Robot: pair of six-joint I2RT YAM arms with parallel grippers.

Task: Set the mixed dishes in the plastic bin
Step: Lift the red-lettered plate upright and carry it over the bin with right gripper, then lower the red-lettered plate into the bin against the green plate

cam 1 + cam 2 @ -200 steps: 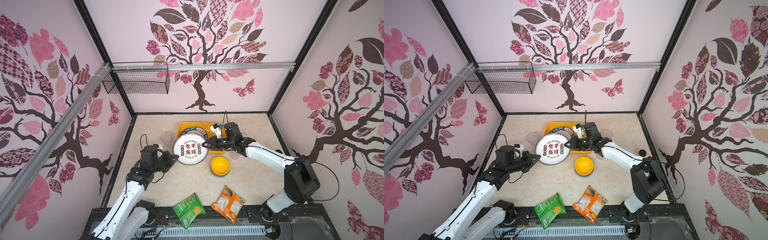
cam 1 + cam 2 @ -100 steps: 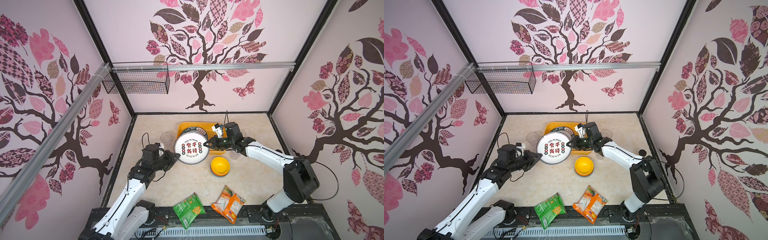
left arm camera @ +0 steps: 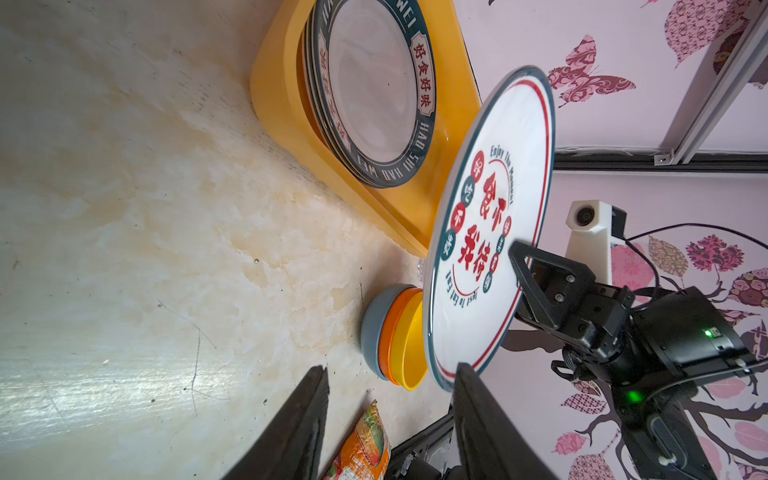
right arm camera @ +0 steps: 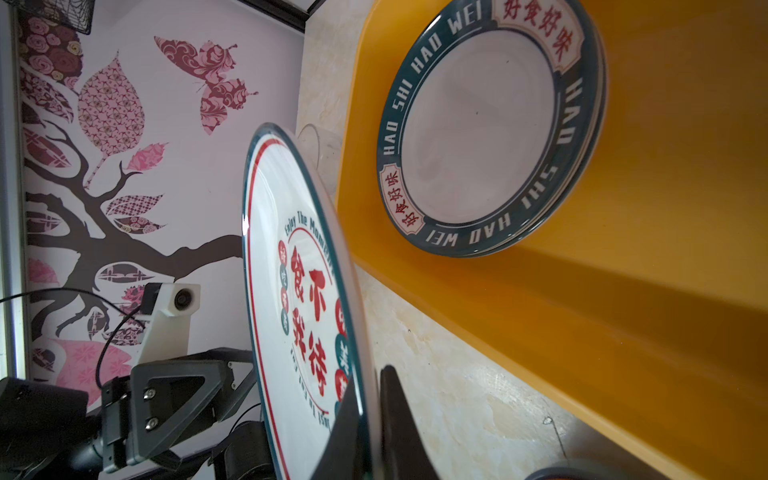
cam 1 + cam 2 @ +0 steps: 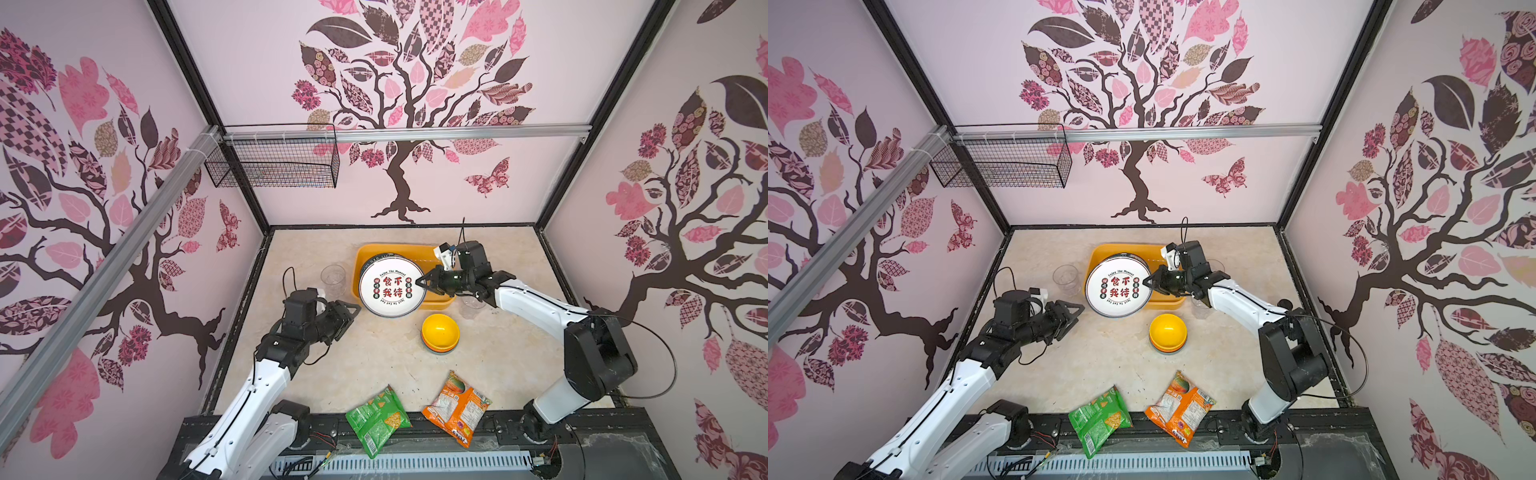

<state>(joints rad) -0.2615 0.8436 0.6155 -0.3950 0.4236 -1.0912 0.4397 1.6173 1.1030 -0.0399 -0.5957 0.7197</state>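
1 plate [image 5: 392,286], rim tight in right gripper [image 5: 419,282]; left gripper [image 5: 349,320] parted, empty.

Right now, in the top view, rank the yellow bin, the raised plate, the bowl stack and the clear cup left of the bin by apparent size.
1. bin
2. raised plate, held nearer the camera, so its rank over the bin's true size is unsure
3. bowl stack
4. cup

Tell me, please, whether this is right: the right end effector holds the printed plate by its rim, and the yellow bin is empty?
The plastic bin is not empty: a dark-rimmed plate lies in it, as the right wrist view shows. The right end effector does hold the printed plate by its rim.
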